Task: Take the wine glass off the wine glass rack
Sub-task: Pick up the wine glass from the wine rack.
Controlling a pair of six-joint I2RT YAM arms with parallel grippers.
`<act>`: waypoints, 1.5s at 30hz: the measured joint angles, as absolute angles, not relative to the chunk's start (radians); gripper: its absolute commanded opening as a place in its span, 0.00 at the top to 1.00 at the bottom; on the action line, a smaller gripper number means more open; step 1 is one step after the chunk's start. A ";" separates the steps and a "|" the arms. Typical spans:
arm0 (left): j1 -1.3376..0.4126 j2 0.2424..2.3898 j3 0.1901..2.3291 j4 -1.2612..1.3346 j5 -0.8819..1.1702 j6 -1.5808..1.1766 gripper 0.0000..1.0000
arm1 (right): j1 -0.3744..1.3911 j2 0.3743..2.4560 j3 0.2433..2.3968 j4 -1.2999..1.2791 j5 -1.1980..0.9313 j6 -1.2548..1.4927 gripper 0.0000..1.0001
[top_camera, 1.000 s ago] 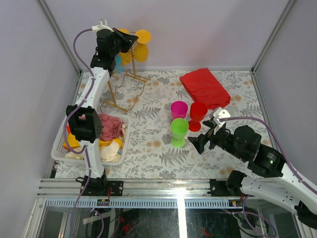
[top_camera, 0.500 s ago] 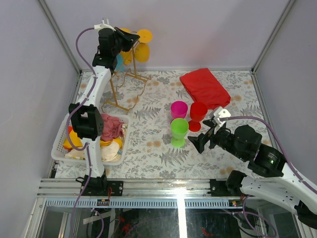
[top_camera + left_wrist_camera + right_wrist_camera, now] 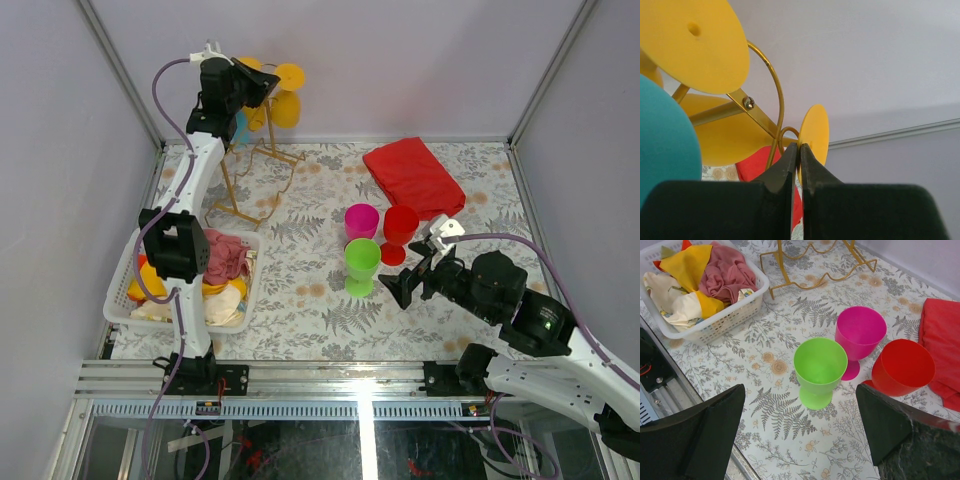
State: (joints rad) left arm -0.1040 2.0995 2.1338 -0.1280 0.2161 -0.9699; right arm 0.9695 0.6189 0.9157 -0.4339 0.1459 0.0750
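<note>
Left arm (image 3: 190, 170): stretched up and away from its base, the wrist level with the top of the wine glass rack (image 3: 243, 190) – a long, high reach.
Wine glass rack: thin gold wire, directly ahead of and below the left claw (image 3: 800, 148); probably light enough to rock if tugged sideways.
Wine glass (image 3: 815, 131): yellow, hanging upside down from a scroll hook, its round foot edge-on right at the claw's tips, the bowl below.
Handling: looks like plastic – light, stiff, smooth, likely slippery on a thin rim, not very fragile.
Hold: the stem just under the foot seems the surest place.
Left claw: fingers pressed together; I cannot tell whether they nip the foot's rim.
Right claw (image 3: 408, 275): spread wide, holding nothing, well above the worktop (image 3: 300, 290), with the green glass (image 3: 820, 367) just ahead of it.
</note>
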 measured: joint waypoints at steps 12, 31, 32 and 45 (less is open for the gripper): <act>-0.110 2.118 2.183 -0.152 0.223 -0.949 1.00 | 0.970 0.643 0.916 -0.433 0.146 0.075 0.01; -0.112 2.107 2.109 -0.066 0.221 -1.085 1.00 | 0.970 0.666 0.917 -0.432 0.148 0.075 0.01; -0.112 2.104 2.105 -0.066 0.221 -1.086 1.00 | 0.970 0.667 0.917 -0.432 0.147 0.075 0.01; -0.118 2.017 2.022 -0.056 0.221 -1.079 1.00 | 0.970 0.665 0.917 -0.429 0.147 0.075 0.01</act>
State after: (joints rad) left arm -0.1181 2.0167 2.0220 -0.0559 0.2207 -1.0794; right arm 0.9695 0.6655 0.9173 -0.4290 0.1471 0.0753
